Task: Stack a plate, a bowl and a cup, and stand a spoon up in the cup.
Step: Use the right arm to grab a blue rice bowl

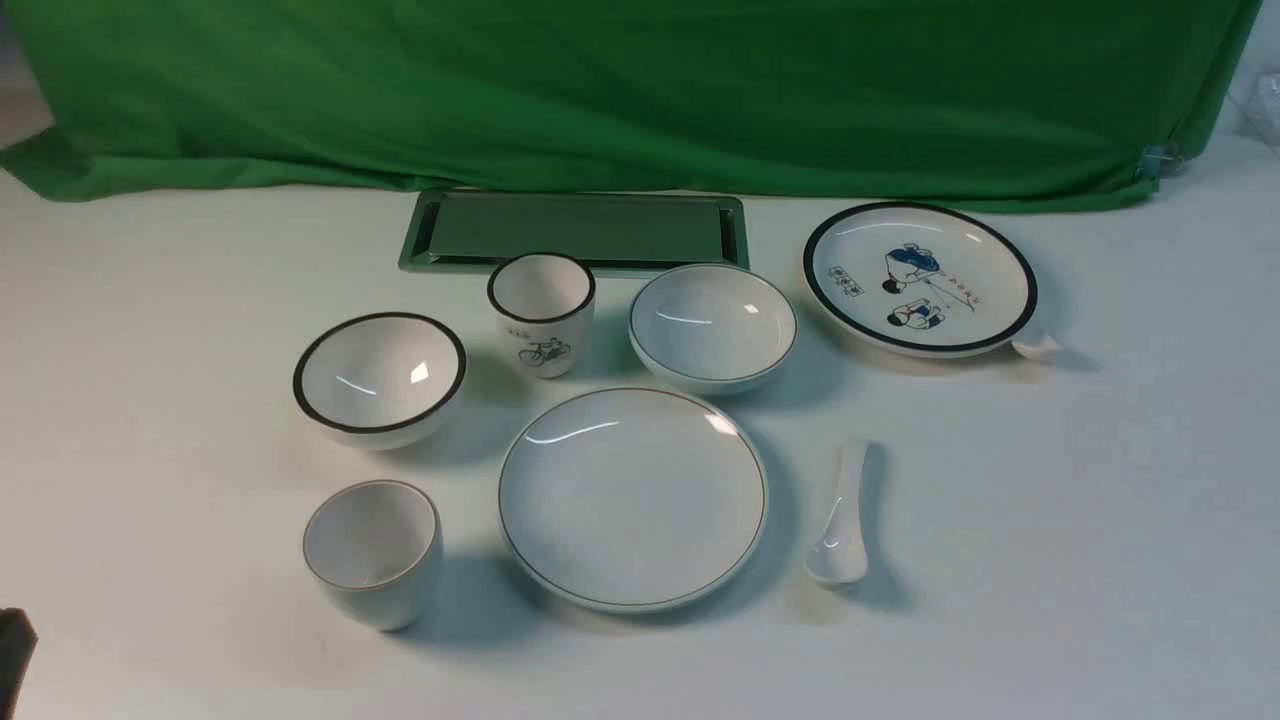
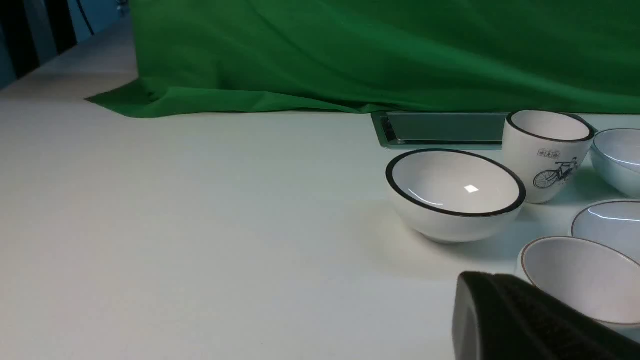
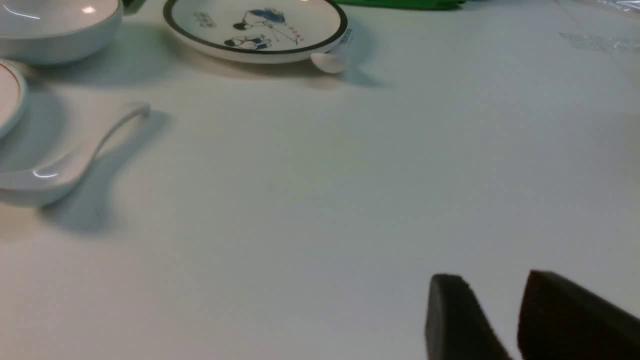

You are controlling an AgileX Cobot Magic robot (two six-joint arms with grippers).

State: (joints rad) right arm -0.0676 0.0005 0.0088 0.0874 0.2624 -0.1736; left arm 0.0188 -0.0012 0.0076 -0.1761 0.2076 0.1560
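Left claw (image 2: 500, 310) shut; right claw (image 3: 492, 295) parted, empty. Nothing stacked yet: plate (image 1: 632, 498), bowl (image 1: 712, 325), cup (image 1: 372, 550), spoon (image 1: 840, 520) laid apart.

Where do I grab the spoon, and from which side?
Likely the handle of the spoon, from above with the right gripper, jaws across its narrow width. The spoon lies flat, scoop upward and nearest the robot, handle pointing away, apart from the plate on its left. The handle seems to rise off the table, leaving finger room.
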